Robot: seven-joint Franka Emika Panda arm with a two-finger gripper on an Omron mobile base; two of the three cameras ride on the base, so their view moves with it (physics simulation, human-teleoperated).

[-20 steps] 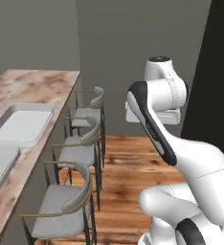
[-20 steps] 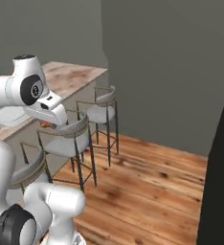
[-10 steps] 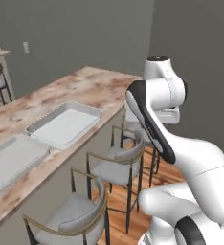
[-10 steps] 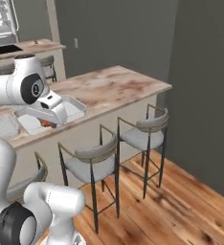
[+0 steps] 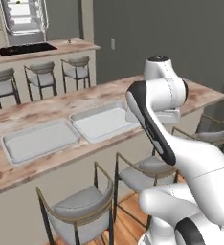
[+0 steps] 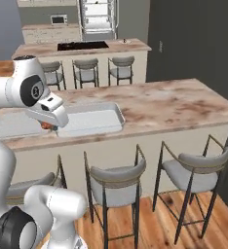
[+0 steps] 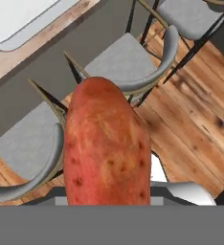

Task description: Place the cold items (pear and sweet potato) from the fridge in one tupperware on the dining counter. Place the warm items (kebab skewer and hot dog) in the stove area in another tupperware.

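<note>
Holding the sweet potato (image 7: 106, 148) was the end effector (image 6: 51, 122), pinched shut on it from two sides. Filled the middle of the hand view, big, long and red-brown, with small dark spots on its skin. Could not see the finger tips behind it there. Peeked out as a small orange bit under the white hand in the right base view.

Hung up in the air, not resting on anything. Sat just out past the near edge of the tabletop (image 6: 169, 104), above the grey stools (image 7: 126, 62) and the wood floor (image 7: 195, 110).

Laid side by side on the tabletop, close to its near edge: two flat pale tupperware trays. Saw the left tupperware (image 5: 39, 141) closer to the left end of the tabletop. Saw the right tupperware (image 5: 104, 122) right next to it, almost touching. Looked nearest to the near left corner of the right tupperware, from the right base view.

Tucked in along the near edge: more grey stools with thin metal legs. Spotted far at the back: a pale fridge (image 6: 97, 17) with its shelves showing.
</note>
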